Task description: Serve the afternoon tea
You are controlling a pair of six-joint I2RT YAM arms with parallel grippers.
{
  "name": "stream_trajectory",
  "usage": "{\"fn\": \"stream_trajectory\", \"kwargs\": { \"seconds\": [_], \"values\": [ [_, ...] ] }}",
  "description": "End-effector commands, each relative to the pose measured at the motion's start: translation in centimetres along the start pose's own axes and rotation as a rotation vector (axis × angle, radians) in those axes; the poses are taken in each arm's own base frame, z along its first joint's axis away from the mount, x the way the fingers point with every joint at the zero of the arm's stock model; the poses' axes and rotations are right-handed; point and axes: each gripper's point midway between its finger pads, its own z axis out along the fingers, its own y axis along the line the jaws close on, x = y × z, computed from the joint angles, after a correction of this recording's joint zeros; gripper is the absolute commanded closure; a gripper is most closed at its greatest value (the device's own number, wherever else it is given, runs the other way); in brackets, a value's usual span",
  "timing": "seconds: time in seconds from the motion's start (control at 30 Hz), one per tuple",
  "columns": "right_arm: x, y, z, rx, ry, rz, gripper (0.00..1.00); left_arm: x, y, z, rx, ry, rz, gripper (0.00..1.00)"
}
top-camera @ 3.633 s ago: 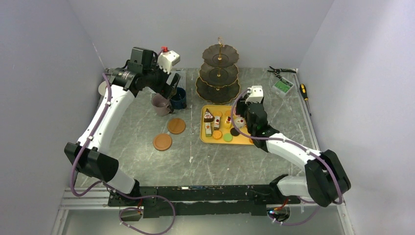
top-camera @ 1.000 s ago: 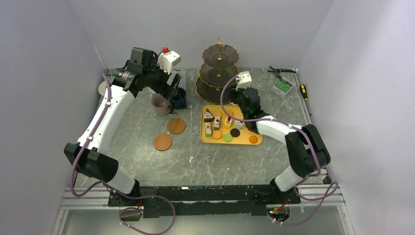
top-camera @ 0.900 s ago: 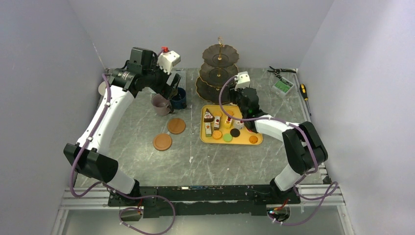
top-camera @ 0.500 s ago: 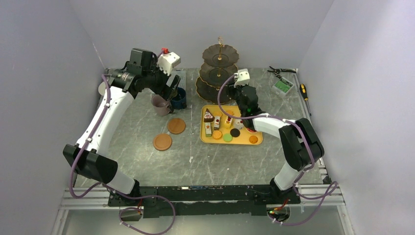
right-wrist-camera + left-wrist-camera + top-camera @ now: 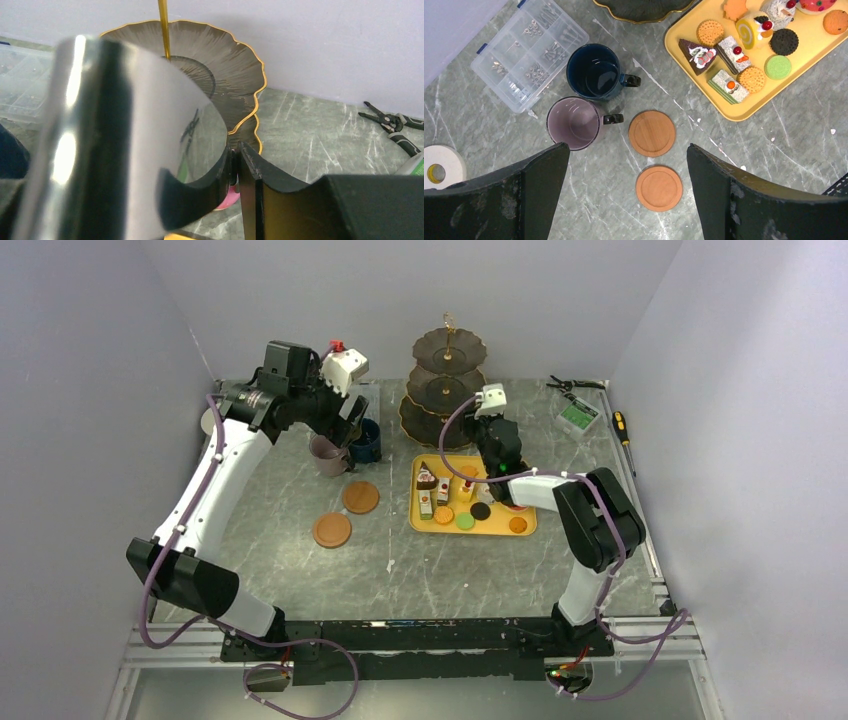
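Observation:
My right gripper [image 5: 235,155] is shut on the edge of a pink donut [image 5: 226,201] and holds it just in front of the dark gold-trimmed stand [image 5: 220,75], above the back of the yellow tray [image 5: 500,530]. Cake slices [image 5: 729,52] and orange and green macarons [image 5: 777,66] lie on the tray. My left gripper [image 5: 628,146] is wide open and empty, high over the mauve mug [image 5: 574,122], navy mug [image 5: 594,72] and two brown coasters [image 5: 652,133]. In the top view my left gripper [image 5: 350,430] hangs by the mugs and the stand [image 5: 445,390] is at the back.
A clear compartment box [image 5: 529,52] lies behind the mugs, and a white tape roll [image 5: 441,165] at the far left. Pliers [image 5: 572,385], a green box [image 5: 578,417] and a screwdriver [image 5: 622,428] lie at the back right.
My right gripper has swung with the donut back and left toward the stand. The left arm has barely moved.

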Motion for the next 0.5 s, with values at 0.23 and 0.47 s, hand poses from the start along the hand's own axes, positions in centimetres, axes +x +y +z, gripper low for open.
{"fn": "stream_trajectory", "kwargs": {
  "seconds": [0.23,0.47],
  "values": [
    [-4.6,-0.1,-1.0,-0.02,-0.144,0.045,0.41,-1.1,-0.4,-1.5,0.006,-0.057,0.023,0.06],
    [-4.7,0.0,-1.4,-0.027,-0.143,0.048,0.35,-1.1,-0.7,-1.7,0.016,-0.058,0.02,0.06]
  ]
}}
